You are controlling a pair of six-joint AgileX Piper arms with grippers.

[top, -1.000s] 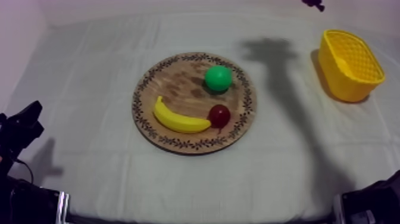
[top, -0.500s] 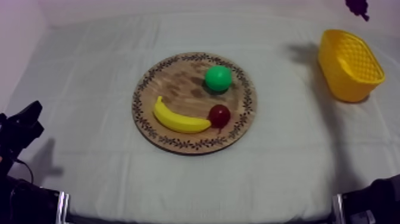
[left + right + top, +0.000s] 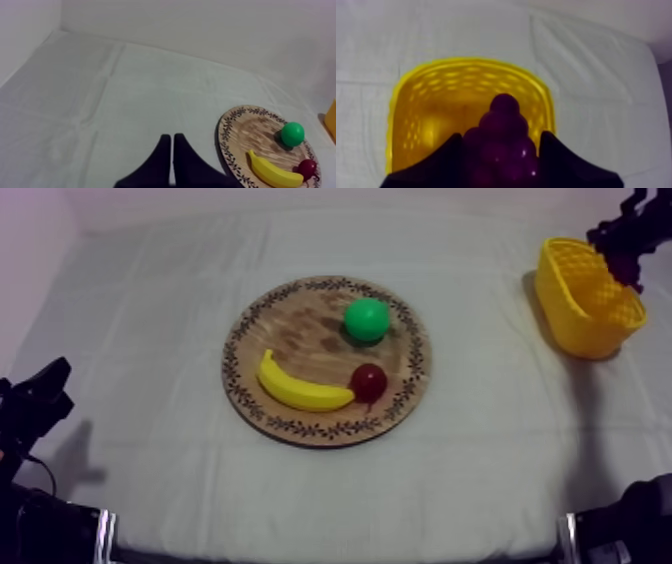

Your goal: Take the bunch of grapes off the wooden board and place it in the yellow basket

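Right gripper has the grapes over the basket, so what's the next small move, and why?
Probably ease the right gripper straight down a little before letting go. It is shut on the bunch of grapes, which hangs over the open inside of the yellow basket and seems to be above the rim, so a shorter drop looks safer.

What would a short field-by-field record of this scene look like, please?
Right gripper: shut on the grapes, above the basket
Grapes: held over the basket's opening, not yet released
Basket: yellow, upright at the table's right side
Board: middle of the table, holding a banana, a green fruit and a small red fruit
Left gripper: shut on nothing, raised at the left, apart from the board
Task stage: grapes off the board, drop not yet done
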